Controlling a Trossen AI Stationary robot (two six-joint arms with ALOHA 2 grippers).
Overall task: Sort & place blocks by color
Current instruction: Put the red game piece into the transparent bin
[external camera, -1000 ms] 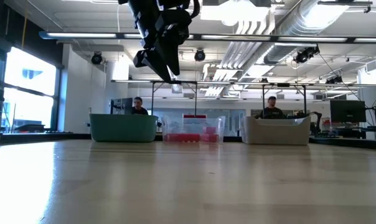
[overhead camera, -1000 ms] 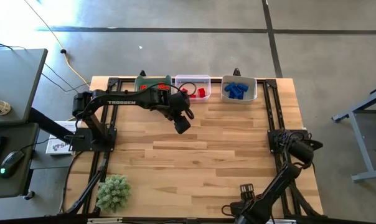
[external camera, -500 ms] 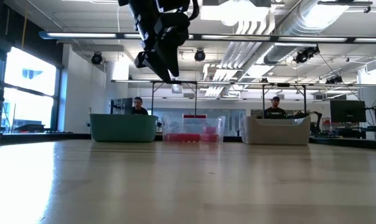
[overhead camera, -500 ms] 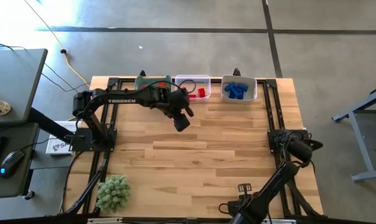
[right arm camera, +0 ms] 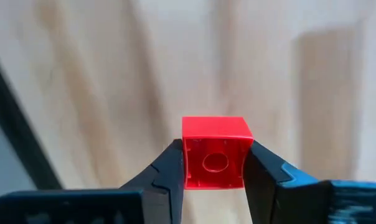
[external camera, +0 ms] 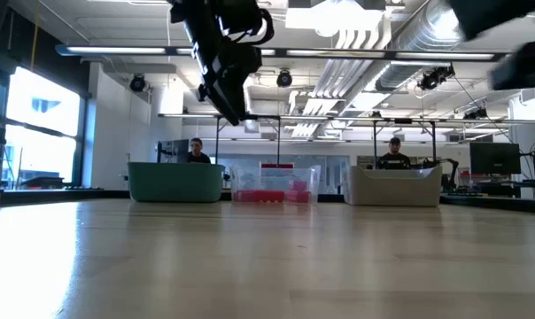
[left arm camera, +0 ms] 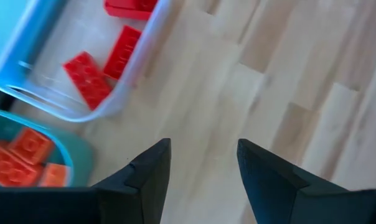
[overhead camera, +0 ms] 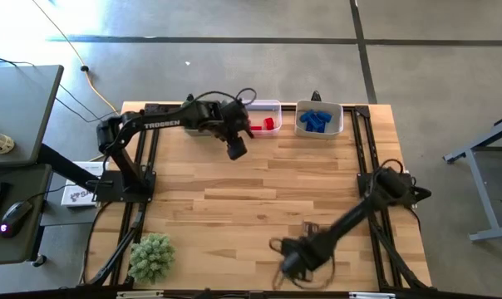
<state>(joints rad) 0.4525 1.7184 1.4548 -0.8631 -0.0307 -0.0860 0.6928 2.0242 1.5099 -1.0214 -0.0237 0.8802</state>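
Red block — clamped between the fingers of the right gripper, hollow underside facing the wrist camera. In the high view that gripper was low over the worktop near its front edge, right of centre, well apart from the bins.

Bins stood in a row along the back edge: green bin toward the left, clear bin in the middle, white bin to the right. Orange blocks lay in the green bin, red blocks in the clear one, blue blocks in the white one.

Left gripper hung above the worktop just in front of the clear bin, fingers spread and empty.

No loose blocks visible on the bare wood. Judgement: sorting nearly complete — the held red block looked like the last, and belongs in the clear bin.
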